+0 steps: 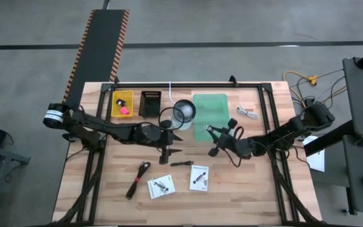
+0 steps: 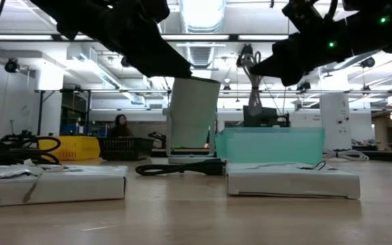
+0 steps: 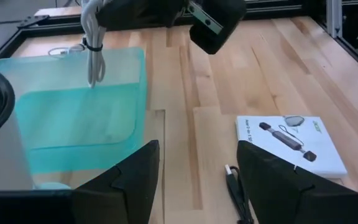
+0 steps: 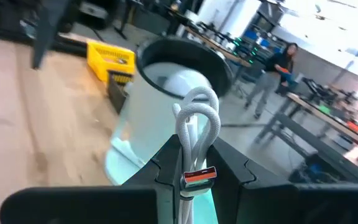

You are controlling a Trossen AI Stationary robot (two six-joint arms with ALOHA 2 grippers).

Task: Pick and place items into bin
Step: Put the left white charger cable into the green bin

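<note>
Over the teal bin (image 1: 210,116), right gripper (image 1: 212,130) clamped on a coiled white cable (image 4: 196,121), loops hanging above the bin's open top. Just beside the bin, a tall white cylinder with a dark rim (image 1: 184,111), close to the cable in the right wrist view. Farther along the back edge, a yellow tray (image 1: 122,103) and a black tray (image 1: 150,103); another white cable (image 1: 247,112) loose on the wood beyond the bin. Left gripper (image 1: 167,153) poised well above the table centre, fingers apart, nothing between them. Near it, a small black tool (image 1: 181,163), possibly a cable end. Toward the front, two white packets (image 1: 199,177) (image 1: 161,186) and a black cable (image 1: 138,179). Both arms stretched inward from the table's sides.
</note>
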